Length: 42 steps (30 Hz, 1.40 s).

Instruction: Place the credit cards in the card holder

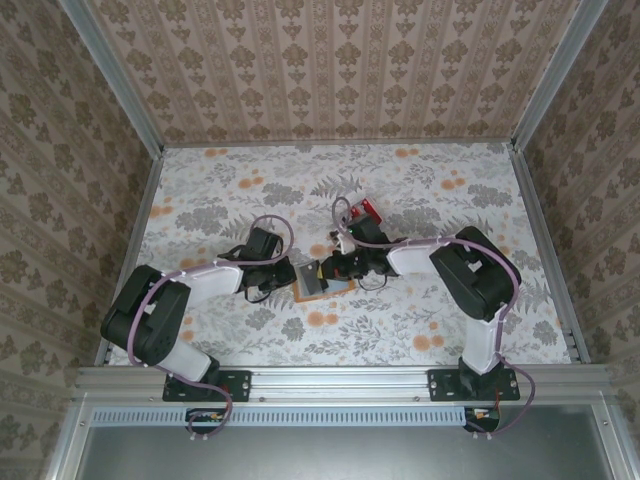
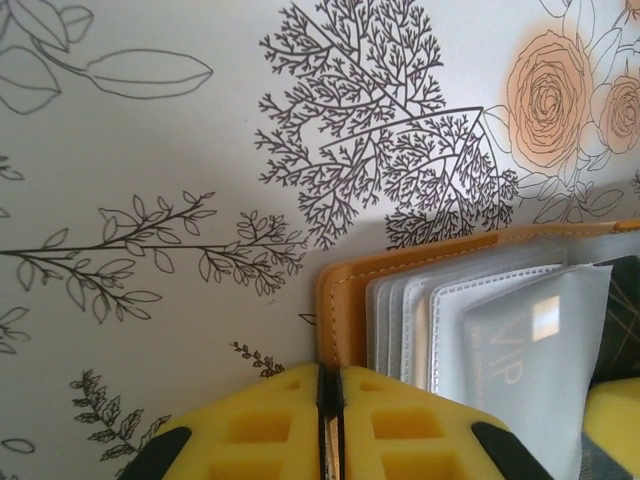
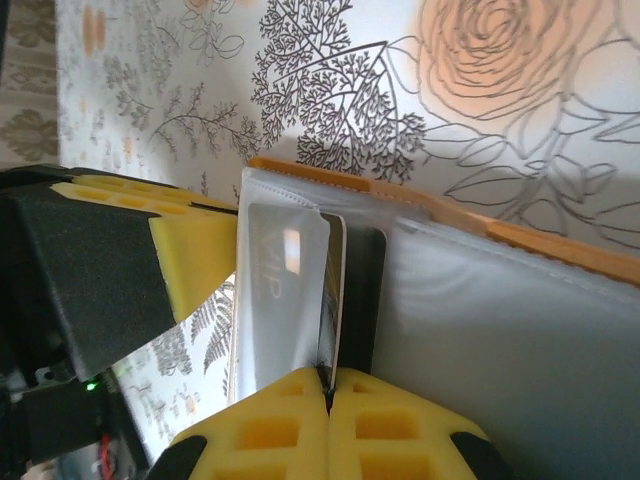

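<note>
The orange-tan card holder [image 1: 318,286] lies open on the flowered table, its clear grey sleeves [image 2: 470,310] fanned upward. My left gripper [image 2: 330,374] is shut on the holder's orange cover edge [image 2: 345,300]. My right gripper [image 3: 328,378] is shut on a dark credit card [image 3: 332,305] standing on edge among the sleeves, beside a sleeve holding a pale card marked VIP [image 3: 275,290]. In the top view both grippers meet at the holder, the left [image 1: 290,276] and the right [image 1: 336,268]. Further red credit cards [image 1: 368,212] lie behind the right arm.
The left gripper's yellow finger [image 3: 190,255] stands close beside the sleeves in the right wrist view. Patterned walls enclose the table [image 1: 450,330] on three sides. Cables loop over both arms near the holder.
</note>
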Each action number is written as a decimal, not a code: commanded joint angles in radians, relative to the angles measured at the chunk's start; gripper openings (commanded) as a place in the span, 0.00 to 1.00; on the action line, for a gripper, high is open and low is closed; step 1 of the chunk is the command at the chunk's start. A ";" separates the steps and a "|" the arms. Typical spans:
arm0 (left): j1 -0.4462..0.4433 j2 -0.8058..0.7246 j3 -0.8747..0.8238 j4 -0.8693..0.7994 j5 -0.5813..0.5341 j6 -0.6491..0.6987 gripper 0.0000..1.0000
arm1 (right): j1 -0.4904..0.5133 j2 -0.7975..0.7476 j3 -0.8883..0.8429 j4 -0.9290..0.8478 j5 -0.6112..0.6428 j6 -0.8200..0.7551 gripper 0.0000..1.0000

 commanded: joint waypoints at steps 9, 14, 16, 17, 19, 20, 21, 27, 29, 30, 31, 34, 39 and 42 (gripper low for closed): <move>-0.025 0.010 0.017 -0.020 0.014 0.022 0.10 | 0.130 0.017 0.088 -0.292 0.357 -0.110 0.08; -0.024 -0.002 0.026 -0.049 0.001 0.032 0.10 | 0.127 -0.026 0.072 -0.314 0.367 -0.130 0.23; -0.022 -0.019 0.029 -0.067 -0.012 0.037 0.10 | 0.121 -0.050 0.070 -0.334 0.376 -0.141 0.28; -0.021 -0.024 0.030 -0.075 -0.017 0.039 0.10 | 0.117 -0.061 0.069 -0.339 0.375 -0.145 0.31; -0.015 -0.043 0.032 -0.093 -0.025 0.045 0.10 | 0.103 -0.092 0.068 -0.352 0.374 -0.155 0.32; -0.012 -0.049 0.032 -0.099 -0.028 0.046 0.10 | 0.098 -0.102 0.067 -0.361 0.376 -0.160 0.32; -0.008 -0.056 0.032 -0.107 -0.032 0.049 0.10 | 0.092 -0.113 0.069 -0.371 0.378 -0.168 0.33; 0.016 -0.094 0.036 -0.141 -0.030 0.064 0.11 | 0.057 -0.133 0.070 -0.410 0.384 -0.208 0.37; 0.018 -0.117 0.052 -0.165 -0.025 0.068 0.12 | 0.049 -0.156 0.058 -0.411 0.367 -0.211 0.37; 0.018 -0.129 0.062 -0.180 -0.027 0.071 0.13 | 0.047 -0.167 0.057 -0.413 0.359 -0.209 0.37; 0.019 -0.144 0.077 -0.197 -0.030 0.074 0.15 | 0.043 -0.180 0.052 -0.418 0.347 -0.207 0.37; 0.023 -0.175 0.129 -0.254 -0.051 0.095 0.27 | 0.044 -0.221 0.040 -0.441 0.314 -0.210 0.37; 0.062 -0.127 0.203 -0.280 -0.057 0.151 0.31 | 0.044 -0.273 -0.032 -0.461 0.264 -0.203 0.35; 0.090 -0.040 0.259 -0.270 -0.016 0.182 0.31 | 0.044 -0.294 -0.085 -0.459 0.239 -0.182 0.33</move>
